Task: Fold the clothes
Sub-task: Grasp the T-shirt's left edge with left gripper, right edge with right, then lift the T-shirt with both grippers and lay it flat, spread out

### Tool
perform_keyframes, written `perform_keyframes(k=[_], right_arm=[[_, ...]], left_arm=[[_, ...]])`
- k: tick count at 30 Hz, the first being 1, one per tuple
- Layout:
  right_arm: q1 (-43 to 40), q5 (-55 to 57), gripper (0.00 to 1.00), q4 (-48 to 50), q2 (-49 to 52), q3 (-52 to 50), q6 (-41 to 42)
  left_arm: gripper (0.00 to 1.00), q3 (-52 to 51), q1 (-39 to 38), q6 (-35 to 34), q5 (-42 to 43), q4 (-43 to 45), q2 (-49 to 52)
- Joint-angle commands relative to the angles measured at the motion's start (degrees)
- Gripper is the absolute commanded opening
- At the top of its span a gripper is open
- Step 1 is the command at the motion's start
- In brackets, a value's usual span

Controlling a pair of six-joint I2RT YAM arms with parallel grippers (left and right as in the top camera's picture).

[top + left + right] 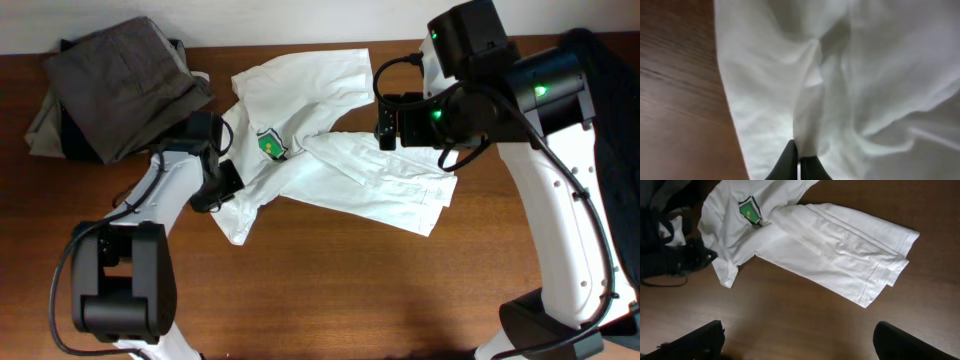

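Note:
A white polo shirt with a green collar patch lies crumpled across the middle of the table. My left gripper is shut on a fold of the white shirt at its left edge, low by the table; the pinch shows in the left wrist view. My right gripper is open and empty, raised above the shirt's right part. The right wrist view looks down on the shirt, with the open fingers wide apart over bare wood.
A folded pile of grey-brown clothes sits at the back left corner. A dark cloth lies at the far right edge. Bare brown wood table fills the front.

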Motion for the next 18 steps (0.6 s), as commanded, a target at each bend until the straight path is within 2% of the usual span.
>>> perform_keyframes(k=[1,5,8,11,14,18], right_arm=[[-0.2,1.2,0.99,-0.7,0.3,0.1,-0.2],[-0.3,2.8,0.99,-1.0,0.3,-2.7,0.4],[-0.3,16.5,0.99,-0.8,0.3,-9.9,11.1],[-1.5,16.8,0.99,0.0,0.3,-18.8,15.3],[-3.8,16.7,0.99,5.8,0.3,-30.6,19.3],[-7.1,13.2,0.99,15.3,0.3,-44.3,19.0]], left_arm=[[0.01,7.5,0.0,-0.1,-5.3,-6.8,-1.9],[0.01,9.6,0.0,-0.2,-7.6,-12.2,-7.2],[0.01,9.6,0.1,-0.5,-10.3,-15.9,-11.9],[0.01,9.6,0.9,-3.4,-14.6,-19.8,-15.4],[0.01,9.6,2.4,-3.6,-15.6,-21.2,-16.1],[0.01,9.5,2.7,-3.7,-15.6,-21.4,-16.1]])
